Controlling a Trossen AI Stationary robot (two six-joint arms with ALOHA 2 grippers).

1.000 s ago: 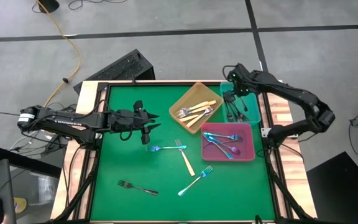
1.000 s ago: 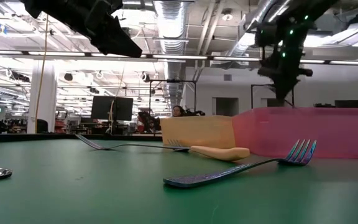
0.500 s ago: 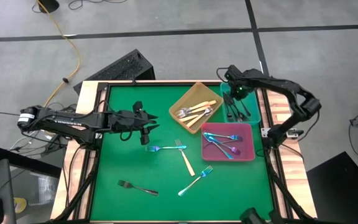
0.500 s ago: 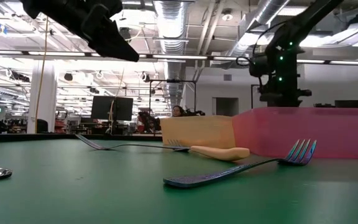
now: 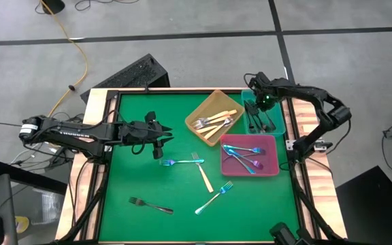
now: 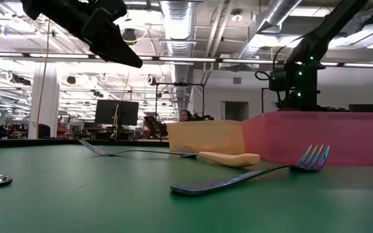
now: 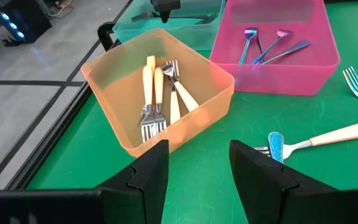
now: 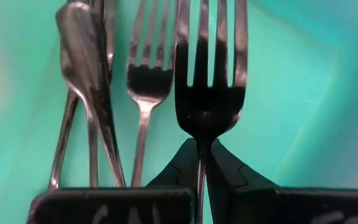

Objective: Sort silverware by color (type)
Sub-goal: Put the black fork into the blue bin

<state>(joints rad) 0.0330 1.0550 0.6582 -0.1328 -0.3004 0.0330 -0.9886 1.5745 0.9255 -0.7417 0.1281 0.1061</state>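
A black fork (image 8: 207,81) is pinched between the closed fingers of the right gripper (image 5: 263,103), apparently just over the teal tray (image 5: 275,121) at far right. Left gripper (image 5: 163,141), fingers parted and empty, is held above mid-desk.

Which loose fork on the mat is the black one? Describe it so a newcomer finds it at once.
Start at the green mat and go to its near-left part, away from the three trays. The black fork lies there alone, well apart from the other loose forks near the centre. It is dark all over, while those are iridescent blue or cream-handled.
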